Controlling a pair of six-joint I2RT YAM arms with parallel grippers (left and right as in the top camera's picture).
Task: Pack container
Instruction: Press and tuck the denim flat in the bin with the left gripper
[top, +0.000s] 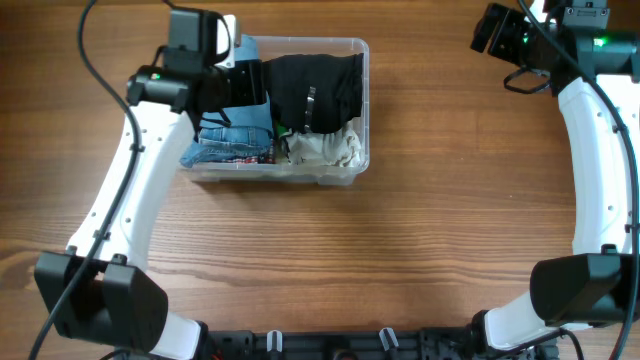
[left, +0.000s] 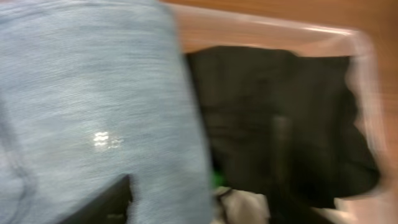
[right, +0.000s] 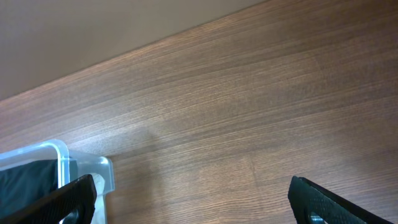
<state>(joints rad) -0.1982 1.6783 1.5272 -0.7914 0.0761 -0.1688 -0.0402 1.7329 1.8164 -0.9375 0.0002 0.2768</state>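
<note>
Denim lies in the container under the left claw, opening unclear. Press it flat gently; right claw hangs wide.

container clear | jeans faded blue | garment black | cloth cream | table brown woodgrain

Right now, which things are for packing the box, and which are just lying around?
For the job:
- the container
- blue jeans, black clothing and pale cloth in it
- the left tool, over the jeans

Just around:
- the wooden table
- the right tool, open, holding nothing, away from the container
</note>
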